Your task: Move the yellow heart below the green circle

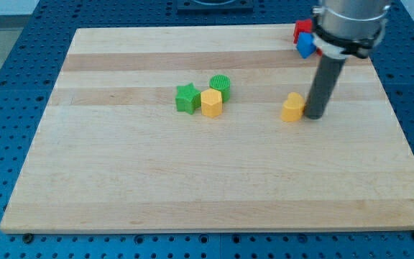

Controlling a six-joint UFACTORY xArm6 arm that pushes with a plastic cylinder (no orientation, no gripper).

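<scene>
The yellow heart [292,107] lies on the wooden board [214,180], right of the middle. My tip [315,115] stands right beside it on its right side, touching or nearly touching it. The green circle [221,84] sits near the board's centre, well to the left of the heart. A yellow hexagon [211,103] lies just below the green circle, touching it.
A green star [187,98] lies just left of the yellow hexagon. A red block [303,30] and a blue block [306,45] sit at the board's top right edge, partly hidden behind the arm.
</scene>
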